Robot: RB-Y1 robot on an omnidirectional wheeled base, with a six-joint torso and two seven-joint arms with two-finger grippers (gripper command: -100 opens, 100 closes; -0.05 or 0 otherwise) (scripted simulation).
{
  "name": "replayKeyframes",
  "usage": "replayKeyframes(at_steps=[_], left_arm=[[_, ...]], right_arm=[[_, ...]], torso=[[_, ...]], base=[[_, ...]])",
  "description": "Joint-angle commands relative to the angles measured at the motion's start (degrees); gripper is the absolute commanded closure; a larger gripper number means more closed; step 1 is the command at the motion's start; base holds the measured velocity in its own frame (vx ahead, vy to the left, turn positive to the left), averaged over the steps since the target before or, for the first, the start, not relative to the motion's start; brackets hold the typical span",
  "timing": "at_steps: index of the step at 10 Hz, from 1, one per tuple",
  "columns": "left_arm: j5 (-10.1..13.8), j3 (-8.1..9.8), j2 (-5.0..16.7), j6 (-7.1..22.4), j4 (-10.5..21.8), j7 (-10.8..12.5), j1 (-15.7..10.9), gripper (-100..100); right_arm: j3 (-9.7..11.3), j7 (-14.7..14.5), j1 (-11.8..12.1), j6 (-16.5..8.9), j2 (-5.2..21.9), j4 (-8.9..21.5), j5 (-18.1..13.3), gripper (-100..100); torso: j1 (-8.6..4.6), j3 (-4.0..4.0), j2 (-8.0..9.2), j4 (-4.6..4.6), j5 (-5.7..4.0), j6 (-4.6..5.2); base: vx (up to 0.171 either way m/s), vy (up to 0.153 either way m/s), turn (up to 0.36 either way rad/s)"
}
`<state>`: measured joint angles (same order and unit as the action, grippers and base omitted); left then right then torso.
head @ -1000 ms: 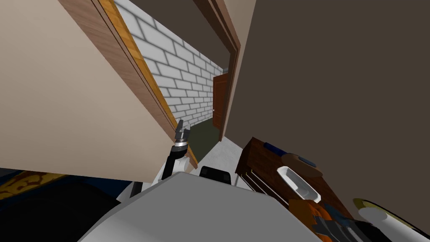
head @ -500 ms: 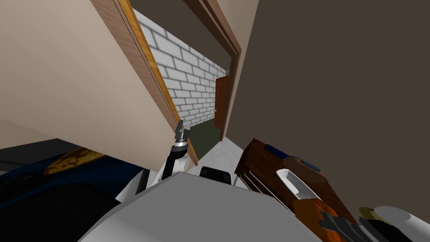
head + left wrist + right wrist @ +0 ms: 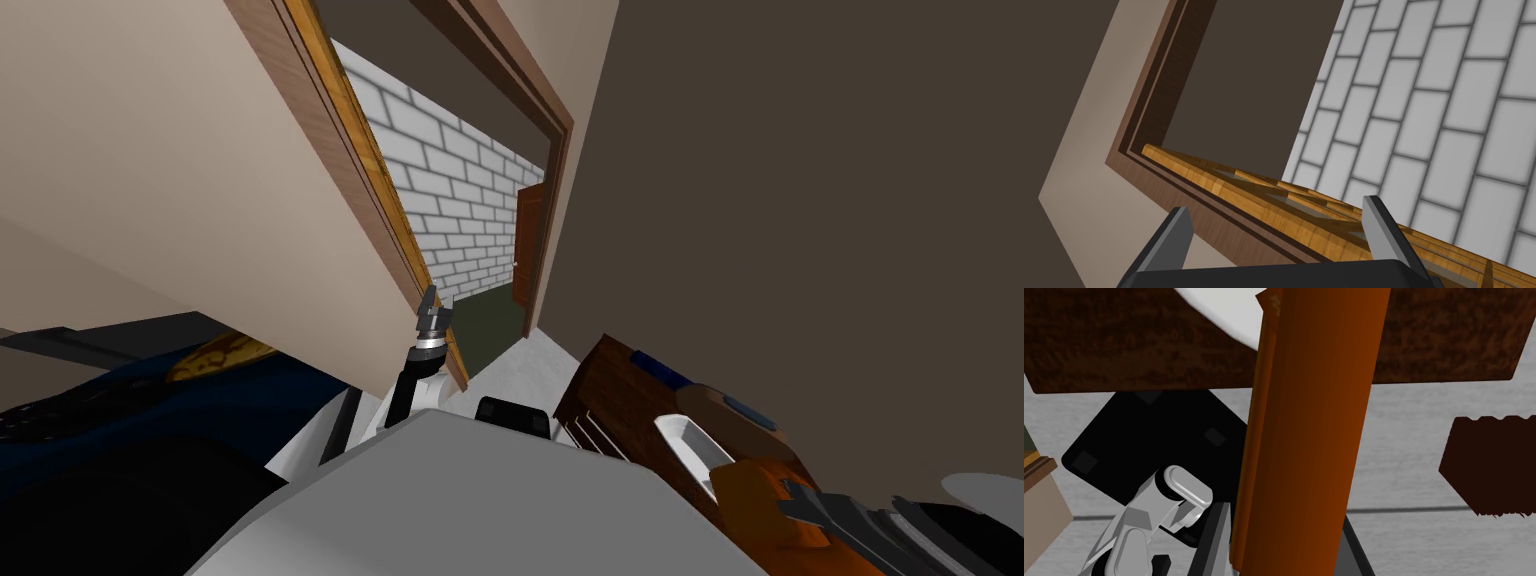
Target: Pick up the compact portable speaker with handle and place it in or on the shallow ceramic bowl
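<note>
Spotted a pale speck at the far end of the orange speaker, too small to read as a label. Cannot make out the handle: hidden, or cut off by the frame, with just one long rounded orange side facing the right wrist camera.

Recorded right gripper clamped on the speaker, with a dark finger against each side and the fingertips hidden behind the orange body. Located the speaker at the front edge of the dark wooden cabinet, just beside the white shallow bowl. Cannot tell whether touching bowl or cabinet top.

Located the bowl on the cabinet top by that front edge, partly covered by the speaker in both views.

Noted toward the wall-side edge a brown round item and, nearer the far corner, a dark blue item, both too indistinct to name. Noted a pale rounded shape cut off at the right border.

Recorded left gripper raised ahead by the edge of a wooden door, with fingers spread apart and gripping nothing
</note>
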<state>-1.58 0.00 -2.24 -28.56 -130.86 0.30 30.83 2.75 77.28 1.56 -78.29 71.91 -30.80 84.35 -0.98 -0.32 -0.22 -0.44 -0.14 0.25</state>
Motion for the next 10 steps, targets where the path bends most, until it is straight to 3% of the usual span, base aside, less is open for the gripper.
replayKeyframes(at_steps=[1,2,4,5,6,10], left_arm=[[0.0,0.00,0.0,0.0,0.0,0.0,0.0,0],[0.0,0.00,0.0,0.0,0.0,0.0,0.0,0],[0.0,0.00,0.0,0.0,0.0,0.0,0.0,0],[0.0,0.00,0.0,0.0,0.0,0.0,0.0,0],[0.0,-0.01,0.0,0.0,0.0,0.0,0.0,0],[0.0,-0.01,0.0,0.0,0.0,0.0,0.0,0]], right_arm=[[-0.7,-0.1,0.4,0.2,2.0,-1.4,0.9,100],[-0.7,-0.1,0.4,0.2,2.0,-1.4,0.9,100],[-1.5,0.1,0.5,0.1,4.7,-3.6,1.8,100],[-1.4,-0.2,0.8,0.1,4.2,-3.0,1.7,100],[-1.5,-0.2,0.7,0.1,4.4,-3.2,1.8,-100],[-1.5,-0.2,0.7,0.1,4.4,-3.2,1.8,-100]], torso=[[0.00,0.00,0.00,0.00,0.00,0.00],[0.10,-0.01,-0.03,0.01,0.04,-0.01],[0.34,-0.01,-0.05,0.01,0.17,-0.01],[0.35,-0.01,-0.06,0.02,0.20,-0.02],[0.60,0.03,0.05,0.01,0.17,0.07],[0.94,0.13,0.21,0.05,0.27,0.09]], base=[[0.037,-0.152,0.115],[0.031,-0.099,0.053],[0.046,-0.122,0.101],[0.020,-0.067,0.038],[0.006,-0.014,0.004],[0.001,-0.001,0.000]])
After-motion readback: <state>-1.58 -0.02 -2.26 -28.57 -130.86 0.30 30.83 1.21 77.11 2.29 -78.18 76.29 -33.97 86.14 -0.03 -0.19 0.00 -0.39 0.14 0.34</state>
